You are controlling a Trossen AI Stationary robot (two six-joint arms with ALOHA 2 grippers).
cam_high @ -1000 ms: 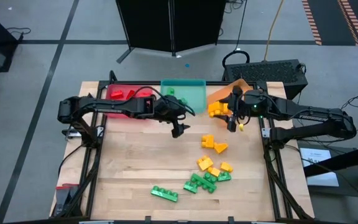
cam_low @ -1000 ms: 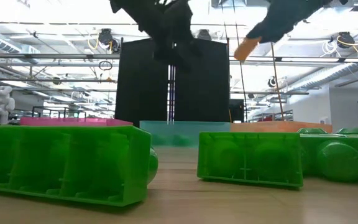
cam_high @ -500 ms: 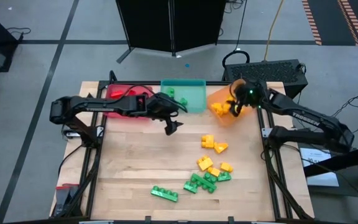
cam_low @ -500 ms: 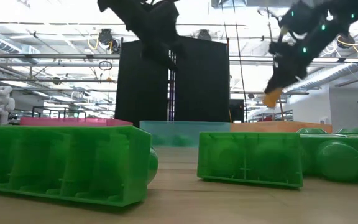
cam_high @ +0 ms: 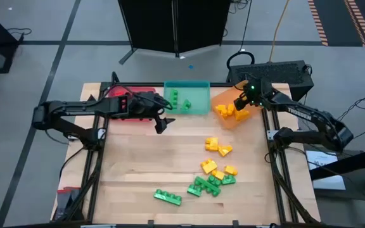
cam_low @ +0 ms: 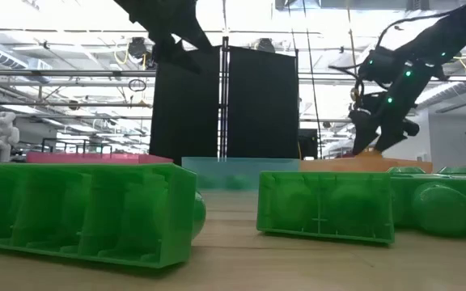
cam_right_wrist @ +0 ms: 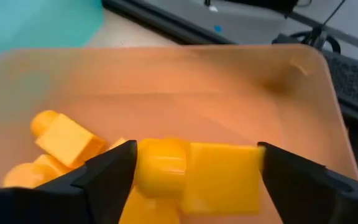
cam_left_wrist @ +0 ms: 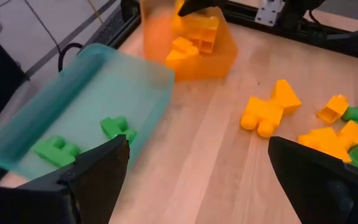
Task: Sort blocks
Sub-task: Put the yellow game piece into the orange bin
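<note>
My right gripper [cam_high: 240, 105] hangs over the orange tray [cam_high: 232, 119] at the table's far right, and a yellow block [cam_right_wrist: 197, 175] fills the gap between its fingers. Other yellow blocks [cam_right_wrist: 64, 140] lie in that tray. My left gripper [cam_high: 162, 125] stands open above bare table in front of the red tray [cam_high: 122, 94] and teal tray [cam_high: 198, 96], nothing between its fingers [cam_left_wrist: 197, 143]. Two green blocks [cam_left_wrist: 86, 140] lie in the teal tray. Loose yellow blocks [cam_high: 217, 147] and green blocks [cam_high: 204, 185] lie on the table's right and near side. My right gripper is opening and has let go of the yellow block between its two fingers. The fingers slant down from the table's right side. The block lies level across the gap, let down in the tray among the yellow blocks there.
The three trays stand side by side along the far edge. A long green block [cam_high: 168, 197] lies near the front edge, close before the low camera [cam_low: 79, 214]. The table's left half is bare wood [cam_high: 132, 164].
My right gripper has swung with the yellow block toward the far edge and sunk over the orange tray, turning about as it went. My left gripper has drawn back toward the table's left edge and risen a little, still open.
</note>
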